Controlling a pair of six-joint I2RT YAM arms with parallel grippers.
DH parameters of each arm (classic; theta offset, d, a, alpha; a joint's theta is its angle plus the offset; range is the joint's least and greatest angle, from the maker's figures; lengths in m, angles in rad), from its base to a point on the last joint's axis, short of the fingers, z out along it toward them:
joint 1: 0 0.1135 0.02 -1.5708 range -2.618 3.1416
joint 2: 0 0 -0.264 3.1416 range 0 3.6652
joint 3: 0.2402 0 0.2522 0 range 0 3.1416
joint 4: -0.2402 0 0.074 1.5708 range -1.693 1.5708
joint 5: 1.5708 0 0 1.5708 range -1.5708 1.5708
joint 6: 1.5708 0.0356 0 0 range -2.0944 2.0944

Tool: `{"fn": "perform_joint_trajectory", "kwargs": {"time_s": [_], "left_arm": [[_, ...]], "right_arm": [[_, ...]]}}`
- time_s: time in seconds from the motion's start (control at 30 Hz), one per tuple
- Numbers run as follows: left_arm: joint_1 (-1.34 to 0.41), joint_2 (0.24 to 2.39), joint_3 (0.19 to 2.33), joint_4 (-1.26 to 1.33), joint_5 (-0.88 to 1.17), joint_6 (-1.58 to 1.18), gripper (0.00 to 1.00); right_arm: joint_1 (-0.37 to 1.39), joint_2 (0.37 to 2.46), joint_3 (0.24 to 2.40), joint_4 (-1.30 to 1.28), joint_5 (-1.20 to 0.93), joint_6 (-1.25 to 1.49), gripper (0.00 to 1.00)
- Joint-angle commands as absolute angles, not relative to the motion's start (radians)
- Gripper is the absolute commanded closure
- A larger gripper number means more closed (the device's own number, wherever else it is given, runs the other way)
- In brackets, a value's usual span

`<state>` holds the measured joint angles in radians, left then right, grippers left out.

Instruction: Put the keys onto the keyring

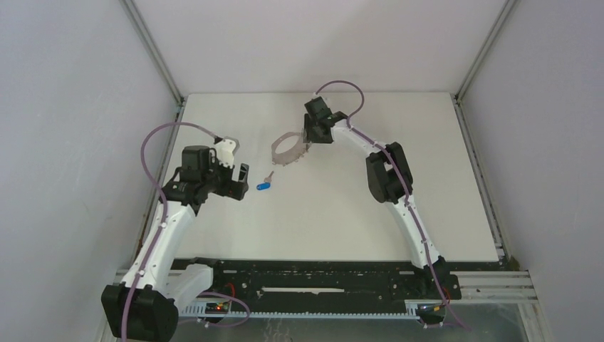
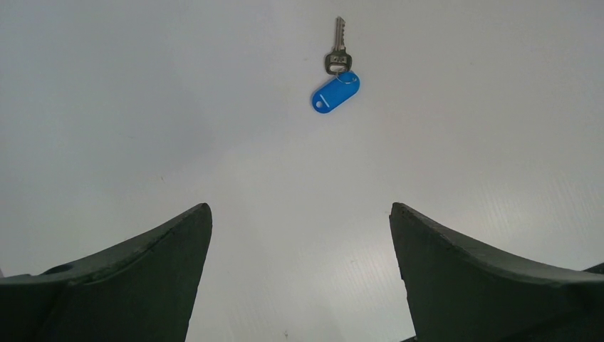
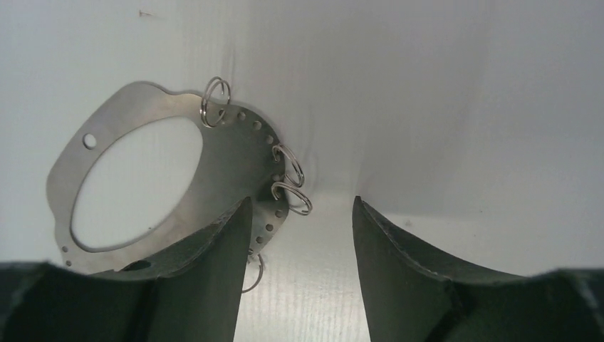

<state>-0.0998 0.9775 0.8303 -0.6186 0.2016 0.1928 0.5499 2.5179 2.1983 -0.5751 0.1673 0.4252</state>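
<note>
Keys come down to one in these views: a single small metal key (image 1: 269,176) with a blue plastic tag (image 1: 263,187) lies flat on the white table (image 1: 356,206), left of centre. No second key shows anywhere. Just to its left hangs the left gripper (image 1: 241,175), fingers spread wide and holding nothing. In the wrist view the key (image 2: 338,50) and tag (image 2: 335,92) sit farther out, ahead of the gap between the fingers.

The key looks light, stiff and thin, so I judge it awkward to lift off a flat surface. The thicker tag seems the better place to pinch, though its smooth plastic may slip and the key will dangle from it.

To the right and farther away lies the keyring (image 1: 279,154), a thin grey metal hoop with wire loops (image 3: 216,100) along its rim. The right gripper (image 1: 311,140) sits at its right edge with jaws apart and not clamped. One finger covers the hoop's (image 3: 235,164) rim, and whether it touches I cannot tell. The hoop looks rigid and slick, and is probably best taken by the rim between loops.
</note>
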Motion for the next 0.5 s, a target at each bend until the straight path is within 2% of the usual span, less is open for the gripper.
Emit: {"fn": "perform_joint_trajectory", "kwargs": {"time_s": [0.0, 0.1, 0.2, 0.47], "left_arm": [[-0.101, 0.946, 0.891, -0.669, 0.233, 0.208, 0.00], [-0.101, 0.944, 0.897, -0.694, 0.220, 0.216, 0.00], [-0.102, 0.934, 0.903, -0.720, 0.219, 0.217, 0.00], [-0.102, 0.896, 0.926, -0.770, 0.201, 0.225, 0.00]], "right_arm": [[0.538, 2.528, 2.250, -0.577, 0.144, 0.459, 0.38], [0.532, 2.535, 2.255, -0.566, 0.123, 0.468, 0.40], [0.521, 2.548, 2.268, -0.563, 0.087, 0.487, 0.47], [0.503, 2.572, 2.295, -0.560, 0.016, 0.510, 0.79]]}}
